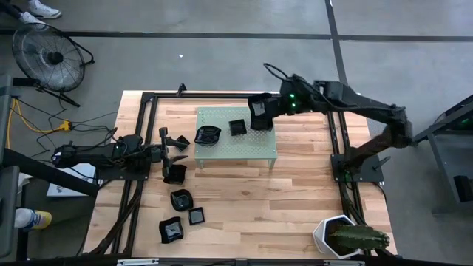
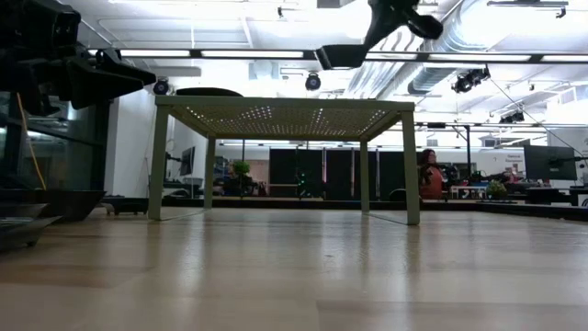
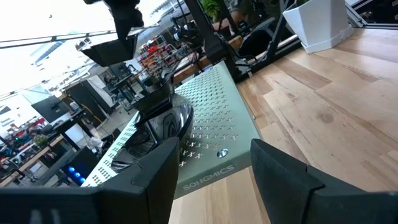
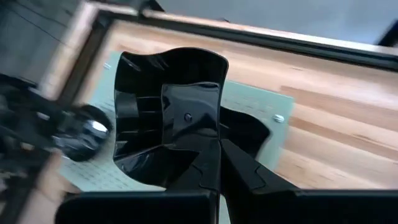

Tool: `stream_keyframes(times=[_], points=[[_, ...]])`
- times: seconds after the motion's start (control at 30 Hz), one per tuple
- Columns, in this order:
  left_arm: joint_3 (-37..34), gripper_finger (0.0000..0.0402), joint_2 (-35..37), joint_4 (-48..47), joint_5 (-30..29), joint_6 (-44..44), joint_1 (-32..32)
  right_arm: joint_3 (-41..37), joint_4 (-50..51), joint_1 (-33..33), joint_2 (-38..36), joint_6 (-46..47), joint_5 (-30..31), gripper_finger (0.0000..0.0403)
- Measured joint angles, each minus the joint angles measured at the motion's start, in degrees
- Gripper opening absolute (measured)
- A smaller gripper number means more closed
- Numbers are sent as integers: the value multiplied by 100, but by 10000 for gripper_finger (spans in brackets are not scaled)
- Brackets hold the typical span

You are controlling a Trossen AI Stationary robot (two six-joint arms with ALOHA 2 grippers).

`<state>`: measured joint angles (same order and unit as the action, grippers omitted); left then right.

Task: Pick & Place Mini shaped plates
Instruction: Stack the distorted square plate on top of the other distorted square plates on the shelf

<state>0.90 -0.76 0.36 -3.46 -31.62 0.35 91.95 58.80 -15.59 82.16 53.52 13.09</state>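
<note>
Several small glossy black dishes are in the high view. A rounded one [image 1: 208,135] and a square one [image 1: 237,127] rest on a pale green perforated stand [image 1: 244,148]. Others lie on the wooden table near its left front: [image 1: 174,174], [image 1: 181,199], [image 1: 196,216], [image 1: 171,230]. My right gripper [image 1: 264,109] is over the stand's far right part, shut on a wavy-edged black dish [image 4: 168,112]. My left gripper [image 1: 176,146] is open, just left of the stand, pointing at the rounded dish [image 3: 168,121]. My right gripper pinches the wavy-edged dish by its rim [image 4: 205,146] between the two fingers [image 4: 245,171]; the dish's hollow side faces the wrist camera. The dish [image 2: 340,56] is lifted clear, hanging in the air above the stand's top [image 2: 285,103].
A white hexagonal pot with a cactus [image 1: 336,235] stands at the table's near right corner. Black frame rails run along the left [image 1: 137,148] and right [image 1: 341,148] sides. Bare wood lies in front of and right of the stand.
</note>
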Motion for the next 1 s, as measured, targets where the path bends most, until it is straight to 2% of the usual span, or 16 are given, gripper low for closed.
stream_keyframes(times=[0.2,0.4,0.57,1.0], points=[[-1,193,1,0,0,1,-1,-1487,-1311,2,-708,200,-202,0],[0,193,1,2,0,2,0,-2405,-2164,-16,-1111,539,-261,0],[-1,193,1,0,0,0,-1,-2725,-2398,-18,-1248,796,-508,0],[-1,193,1,0,-2,0,-1,-2724,-2126,-315,-1123,819,-851,0]])
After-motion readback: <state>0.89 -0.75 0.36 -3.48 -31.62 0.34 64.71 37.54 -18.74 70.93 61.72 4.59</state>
